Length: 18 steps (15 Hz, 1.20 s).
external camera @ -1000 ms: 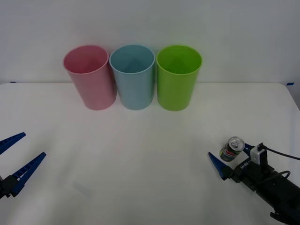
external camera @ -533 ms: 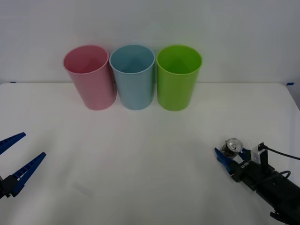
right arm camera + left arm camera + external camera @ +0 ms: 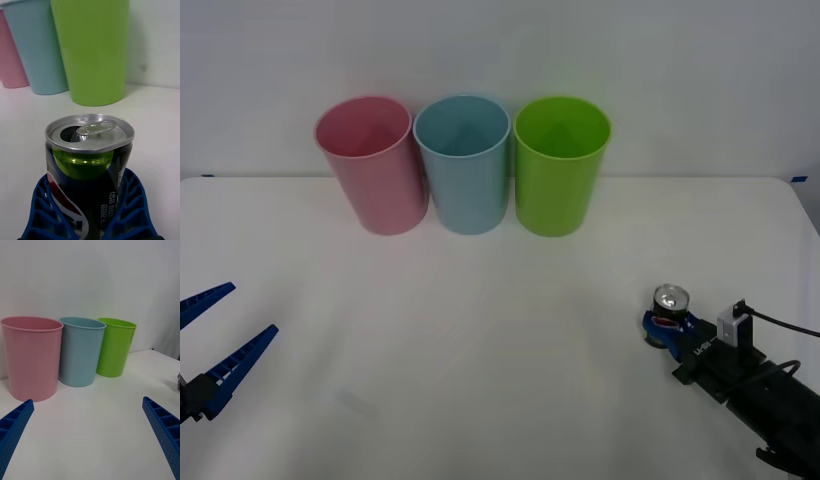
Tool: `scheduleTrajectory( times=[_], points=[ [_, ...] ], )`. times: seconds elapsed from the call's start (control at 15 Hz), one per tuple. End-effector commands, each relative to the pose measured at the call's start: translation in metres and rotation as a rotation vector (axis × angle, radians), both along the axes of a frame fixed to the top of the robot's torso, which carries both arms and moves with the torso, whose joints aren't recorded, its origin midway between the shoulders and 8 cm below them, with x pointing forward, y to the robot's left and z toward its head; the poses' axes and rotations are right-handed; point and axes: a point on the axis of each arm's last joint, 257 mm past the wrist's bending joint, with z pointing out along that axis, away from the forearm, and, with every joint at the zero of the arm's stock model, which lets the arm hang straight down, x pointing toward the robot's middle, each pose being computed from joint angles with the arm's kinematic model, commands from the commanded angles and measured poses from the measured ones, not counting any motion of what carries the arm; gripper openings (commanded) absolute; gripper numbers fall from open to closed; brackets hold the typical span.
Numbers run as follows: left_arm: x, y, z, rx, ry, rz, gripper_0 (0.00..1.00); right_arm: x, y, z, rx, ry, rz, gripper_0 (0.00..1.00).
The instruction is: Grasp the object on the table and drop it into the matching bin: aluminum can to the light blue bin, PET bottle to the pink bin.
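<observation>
Front view: right hand gripping aluminum can at 4 o'clock; lift straight (can upright), toward light blue bin at 12. Left hand open, idle at 8.

The right gripper, at the lower right of the front view, has blue fingers moulded as an open lattice of ribs and cells. Behind it sits a black arm body carrying a small white block with a thin black cable looping off toward the right edge, and faint white lettering on the black housing, too small to read. The left gripper, at the lower left, shows two long, tapering blue fingers with the same ribbed lattice, joined to a dark base.
</observation>
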Motion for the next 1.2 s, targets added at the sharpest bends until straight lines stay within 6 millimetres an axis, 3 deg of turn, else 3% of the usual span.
scheduleTrajectory(
  times=[0.07, 0.8, 1.2],
  points=[
    [0.000, 0.000, 0.000, 0.000, 0.000, 0.000, 1.00, 0.004, 0.008, 0.022, 0.009, -0.041, 0.019, 0.00],
    [0.000, 0.000, 0.000, 0.000, 0.000, 0.000, 1.00, 0.006, 0.056, 0.136, 0.190, -0.094, 0.177, 0.00],
    [0.000, 0.000, 0.000, 0.000, 0.000, 0.000, 1.00, 0.020, 0.093, 0.198, 0.227, -0.163, 0.287, 0.00]
  ],
)
